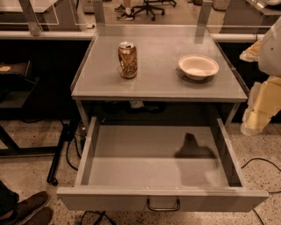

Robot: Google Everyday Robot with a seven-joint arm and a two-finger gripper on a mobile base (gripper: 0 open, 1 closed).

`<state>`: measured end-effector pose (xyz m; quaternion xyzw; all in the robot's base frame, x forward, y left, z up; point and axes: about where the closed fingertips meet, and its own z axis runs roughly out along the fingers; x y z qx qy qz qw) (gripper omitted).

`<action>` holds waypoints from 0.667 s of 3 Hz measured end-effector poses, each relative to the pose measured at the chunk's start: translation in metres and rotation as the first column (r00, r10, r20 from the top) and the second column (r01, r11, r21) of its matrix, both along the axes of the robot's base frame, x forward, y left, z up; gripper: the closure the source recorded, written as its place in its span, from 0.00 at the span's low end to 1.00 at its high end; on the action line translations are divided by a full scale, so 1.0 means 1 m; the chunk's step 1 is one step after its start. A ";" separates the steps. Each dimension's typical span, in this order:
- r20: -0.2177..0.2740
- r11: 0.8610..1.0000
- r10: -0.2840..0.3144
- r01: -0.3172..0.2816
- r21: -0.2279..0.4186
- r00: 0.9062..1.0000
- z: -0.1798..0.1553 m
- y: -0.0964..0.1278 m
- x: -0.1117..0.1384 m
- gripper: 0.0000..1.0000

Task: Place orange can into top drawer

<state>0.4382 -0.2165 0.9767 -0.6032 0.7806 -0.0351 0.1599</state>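
The orange can [127, 60] stands upright on the grey tabletop [158, 83], left of centre, its silver top facing up. The top drawer [158, 167] is pulled wide open below the tabletop, with nothing lying on its flat bottom and its small dark handle [163, 205] on the front panel. My gripper [256, 115], pale and cream-coloured, hangs at the right edge of the view, beyond the table's right side and above the drawer's right wall. It is well apart from the can and holds nothing that I can see.
A shallow white bowl [198, 66] sits on the right part of the tabletop. A person's shoes [27, 208] show at the bottom left. Cables [72, 149] trail on the floor left of the drawer, and an office chair base [149, 6] stands behind the table.
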 end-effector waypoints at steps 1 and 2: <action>0.000 1.000 0.000 0.000 0.000 1.000 0.000 0.000 0.000 0.00; 0.025 0.997 -0.052 0.051 0.064 0.998 -0.007 0.010 0.019 0.00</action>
